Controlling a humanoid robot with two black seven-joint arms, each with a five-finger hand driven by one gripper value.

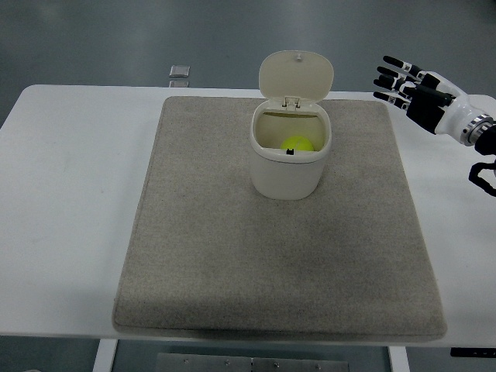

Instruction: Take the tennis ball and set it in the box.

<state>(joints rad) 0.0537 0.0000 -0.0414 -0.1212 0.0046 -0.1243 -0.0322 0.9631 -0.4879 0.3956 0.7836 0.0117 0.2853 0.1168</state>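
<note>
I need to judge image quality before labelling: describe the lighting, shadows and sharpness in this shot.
Head view: even, soft overhead light, no glare on the white table; the cream lidded box casts only a faint shadow on the grey felt mat; the yellow-green tennis ball sits in the box's dimmer interior; the right hand at the edge looks sharp, not blurred.

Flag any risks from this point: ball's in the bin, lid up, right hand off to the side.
1. The right hand hovers with fingers spread, level with the raised lid; a leftward sweep could clip it and tip the bin.
2. The tennis ball lies in the open bin, so a knock could spill it onto the mat.
</note>
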